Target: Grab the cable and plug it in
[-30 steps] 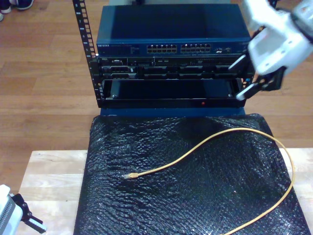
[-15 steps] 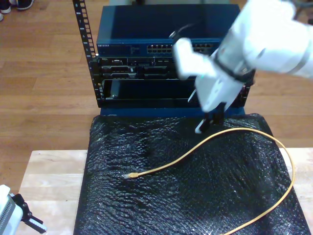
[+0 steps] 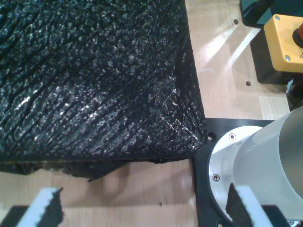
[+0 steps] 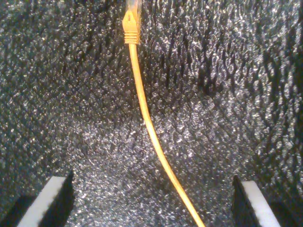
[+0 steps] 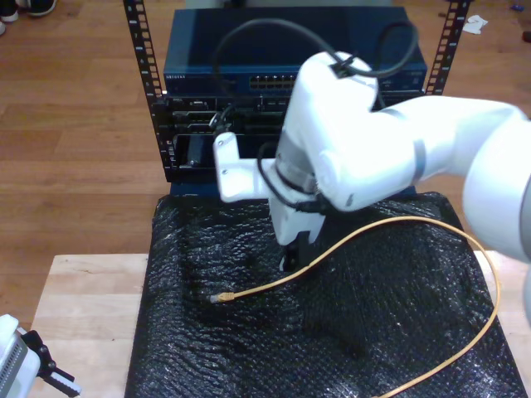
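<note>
The yellow-orange cable (image 5: 390, 222) lies in a long loop on the black mat (image 5: 249, 356). Its clear plug (image 5: 220, 296) rests near the mat's middle, toward the exterior view's left. My second gripper (image 5: 289, 259) hangs just above the cable, a short way back from the plug. In the second wrist view the cable (image 4: 150, 127) runs between the open fingers (image 4: 51, 201) of my second gripper (image 4: 154, 203), with the plug (image 4: 132, 21) farther ahead. My first gripper (image 5: 46, 375) sits open at the exterior view's lower left; in its own wrist view my first gripper (image 3: 144, 213) holds nothing.
Behind the mat stands a rack with a blue network switch (image 5: 249, 79) and its row of ports. The mat lies on a wooden table (image 5: 83, 298). The first wrist view shows the mat's corner (image 3: 189, 137), an arm base (image 3: 255, 165) and a yellow button box (image 3: 284, 38).
My second arm swung from the rack's side at the exterior view's right to the middle of the mat and came down over the cable. The first gripper and the cable have not moved.
</note>
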`<move>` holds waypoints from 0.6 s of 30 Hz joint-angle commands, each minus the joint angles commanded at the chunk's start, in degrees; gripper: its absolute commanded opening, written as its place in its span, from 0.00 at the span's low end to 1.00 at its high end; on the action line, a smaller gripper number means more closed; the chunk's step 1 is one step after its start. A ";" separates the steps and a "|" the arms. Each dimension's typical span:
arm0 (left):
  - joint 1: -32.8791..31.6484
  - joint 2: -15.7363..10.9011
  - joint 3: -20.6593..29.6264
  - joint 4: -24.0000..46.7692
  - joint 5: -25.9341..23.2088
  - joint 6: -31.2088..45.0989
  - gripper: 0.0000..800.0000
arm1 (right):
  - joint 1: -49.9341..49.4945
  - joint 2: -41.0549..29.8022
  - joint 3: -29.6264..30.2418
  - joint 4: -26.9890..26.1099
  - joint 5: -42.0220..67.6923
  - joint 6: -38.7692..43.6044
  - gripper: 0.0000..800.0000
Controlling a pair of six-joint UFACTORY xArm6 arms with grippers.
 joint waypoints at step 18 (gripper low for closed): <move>0.00 0.00 0.00 0.00 0.00 0.00 1.00 | 6.68 9.93 -0.53 -9.85 -6.33 15.12 0.96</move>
